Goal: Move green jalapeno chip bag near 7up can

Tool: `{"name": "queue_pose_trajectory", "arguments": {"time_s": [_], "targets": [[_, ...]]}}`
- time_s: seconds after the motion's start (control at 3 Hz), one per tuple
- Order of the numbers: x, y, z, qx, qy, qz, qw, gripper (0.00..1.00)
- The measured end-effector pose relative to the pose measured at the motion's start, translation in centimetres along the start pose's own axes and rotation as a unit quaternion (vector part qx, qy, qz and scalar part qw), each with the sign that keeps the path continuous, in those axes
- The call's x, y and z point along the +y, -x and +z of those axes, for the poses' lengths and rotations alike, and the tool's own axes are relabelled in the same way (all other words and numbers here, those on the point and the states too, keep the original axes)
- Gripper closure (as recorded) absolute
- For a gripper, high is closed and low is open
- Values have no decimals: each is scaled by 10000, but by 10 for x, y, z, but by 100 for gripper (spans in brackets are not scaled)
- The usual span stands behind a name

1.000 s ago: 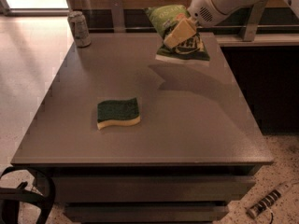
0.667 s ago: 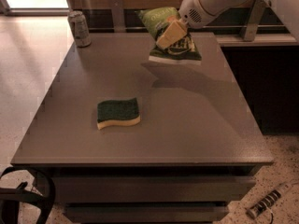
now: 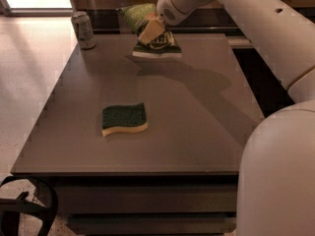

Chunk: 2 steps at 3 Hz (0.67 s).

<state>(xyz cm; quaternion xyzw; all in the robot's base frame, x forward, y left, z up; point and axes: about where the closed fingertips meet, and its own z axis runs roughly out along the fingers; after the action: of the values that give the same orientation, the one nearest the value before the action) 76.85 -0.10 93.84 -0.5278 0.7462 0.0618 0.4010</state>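
Note:
The green jalapeno chip bag [image 3: 145,28], olive green with a white bottom edge, hangs in the air above the far middle of the table. My gripper [image 3: 150,31] is shut on the bag's middle and holds it up, with the white arm reaching in from the upper right. The 7up can [image 3: 83,30], small and silvery, stands upright at the table's far left corner, to the left of the bag and apart from it.
A yellow sponge with a dark green top [image 3: 124,119] lies on the grey table [image 3: 197,127] left of centre. A dark counter runs behind the table. My arm fills the right side of the view. A black object sits on the floor at the lower left.
My gripper has carried the chip bag leftward along the table's far edge, closer to the 7up can. The sponge and the can have not moved.

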Motion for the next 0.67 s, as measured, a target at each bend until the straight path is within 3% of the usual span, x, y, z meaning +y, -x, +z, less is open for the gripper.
{"name": "queue_pose_trajectory", "arguments": {"time_s": [0.33,0.67], "targets": [[-14,31,35,-227,-186,-178,9994,100],[-25,49,60,-256,-426,-292,9983,100]]}}
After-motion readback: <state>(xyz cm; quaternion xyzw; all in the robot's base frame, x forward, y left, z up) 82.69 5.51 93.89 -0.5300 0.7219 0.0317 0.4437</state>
